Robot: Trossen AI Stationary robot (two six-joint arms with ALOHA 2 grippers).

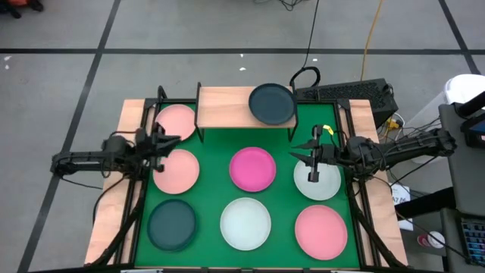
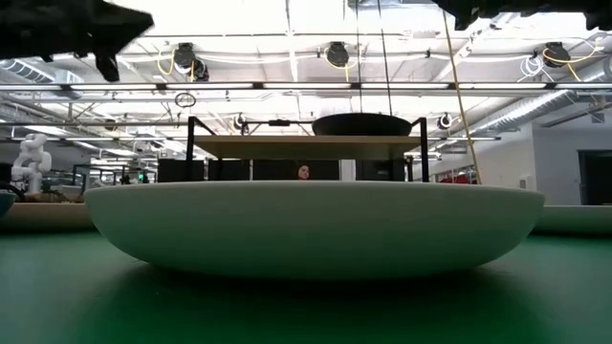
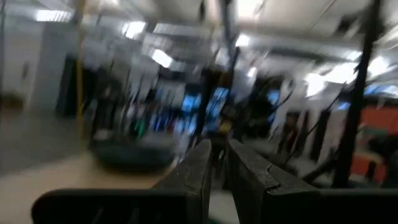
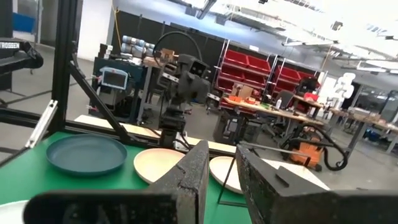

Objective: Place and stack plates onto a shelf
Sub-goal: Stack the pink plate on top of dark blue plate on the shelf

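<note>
Hovering right claw (image 1: 314, 161) above mint plate (image 1: 318, 182), fingers nearly closed

Matte, smooth plates (image 1: 252, 168) lie on a green mat (image 1: 216, 144) of soft, dull finish, beside the shelf (image 1: 223, 106) of light wood on thin black metal legs.
</note>
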